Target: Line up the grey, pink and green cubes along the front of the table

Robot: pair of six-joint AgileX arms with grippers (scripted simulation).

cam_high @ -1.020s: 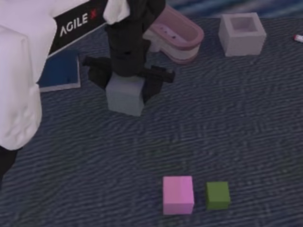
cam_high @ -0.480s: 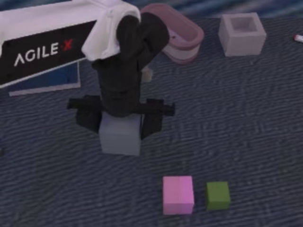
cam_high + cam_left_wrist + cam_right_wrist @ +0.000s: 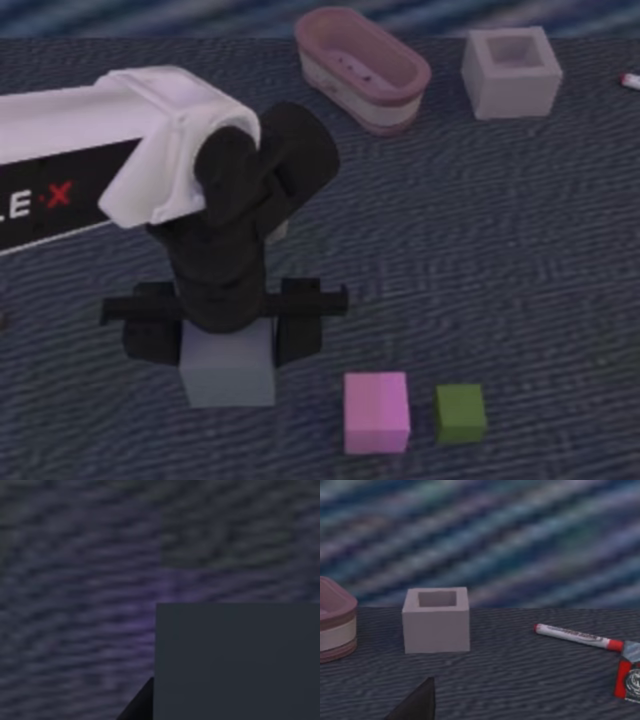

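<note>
My left gripper (image 3: pixel 228 335) is shut on the grey cube (image 3: pixel 230 372), with a black finger against each of its two sides. It holds the cube near the front of the table (image 3: pixel 520 260), left of the pink cube (image 3: pixel 377 412). The green cube (image 3: pixel 460 413) sits just right of the pink one, a narrow gap between them. In the left wrist view the grey cube (image 3: pixel 235 660) fills the frame's lower right over the ribbed table (image 3: pixel 75 580). I cannot tell whether the grey cube touches the table. My right gripper is out of the top view.
A pink oval tub (image 3: pixel 360 68) and a hollow pale box (image 3: pixel 511 72) stand at the back. A red-capped marker (image 3: pixel 630 78) lies at the back right. The right wrist view shows the box (image 3: pixel 436 620), the tub (image 3: pixel 335 620), the marker (image 3: pixel 577 636) and a red-and-white object (image 3: pixel 630 677).
My left arm has carried the grey cube from the back-middle of the table toward the front and slightly left. The pink and green cubes have not moved.
</note>
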